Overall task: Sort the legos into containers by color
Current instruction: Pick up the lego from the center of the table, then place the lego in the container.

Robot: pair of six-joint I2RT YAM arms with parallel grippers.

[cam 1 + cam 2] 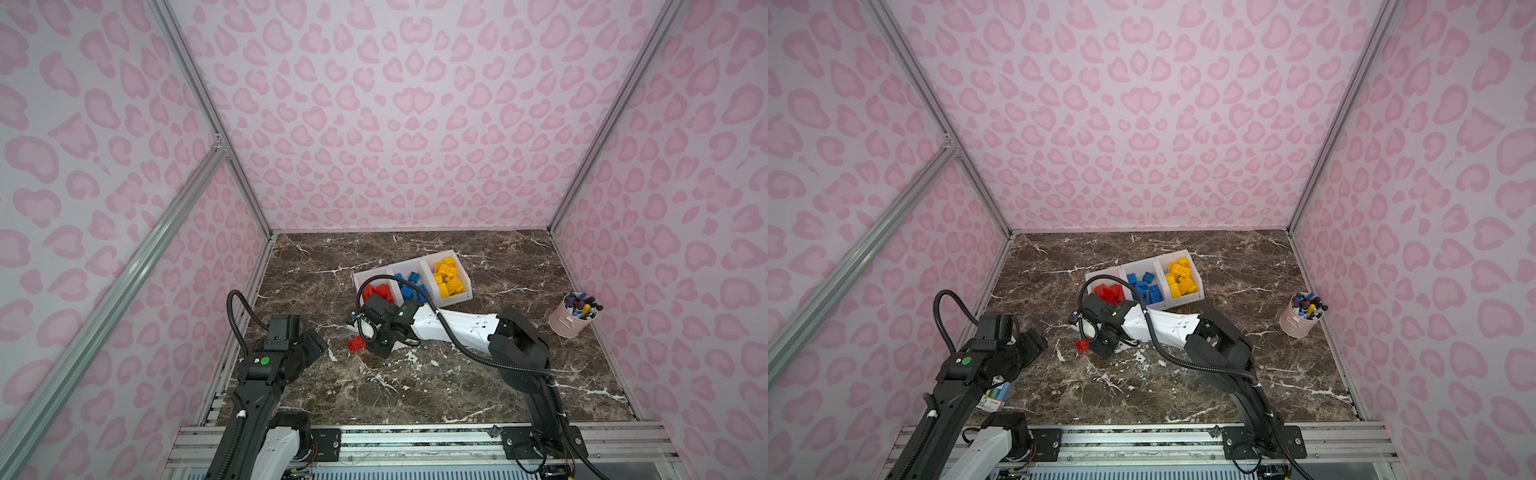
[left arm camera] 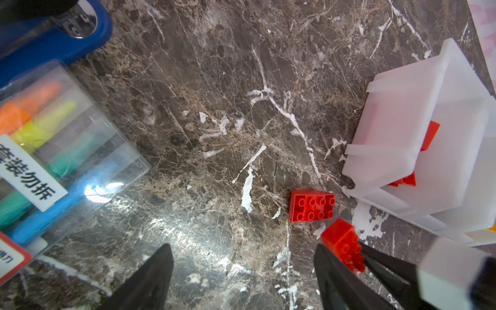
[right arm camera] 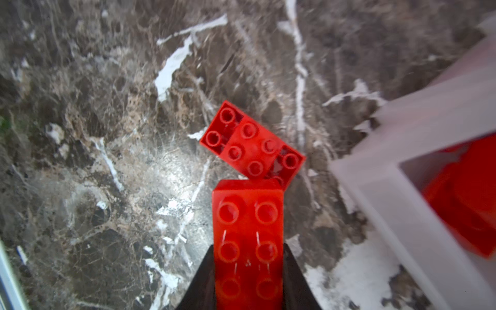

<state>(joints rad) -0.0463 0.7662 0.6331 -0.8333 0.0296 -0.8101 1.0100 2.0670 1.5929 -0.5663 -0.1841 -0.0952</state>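
Note:
My right gripper (image 3: 248,251) is shut on a long red lego (image 3: 248,236), held just above the marble; the right wrist view shows this brick (image 2: 345,243) between the black fingers. A second red lego (image 3: 249,145) lies on the table just beyond it, seemingly a square piece stacked on a longer one (image 2: 312,206). The three joined white containers (image 1: 457,297) hold red (image 1: 376,291), blue (image 1: 409,284) and yellow (image 1: 446,276) legos. The red bin (image 3: 375,171) is close beside the held brick. My left gripper (image 2: 243,249) is open over bare marble.
A pinkish cup of pens (image 1: 571,318) stands by the right wall. A clear box of highlighters (image 2: 67,139) and a blue stapler (image 2: 53,35) sit near the left arm (image 1: 282,349). Pink patterned walls enclose the table on three sides.

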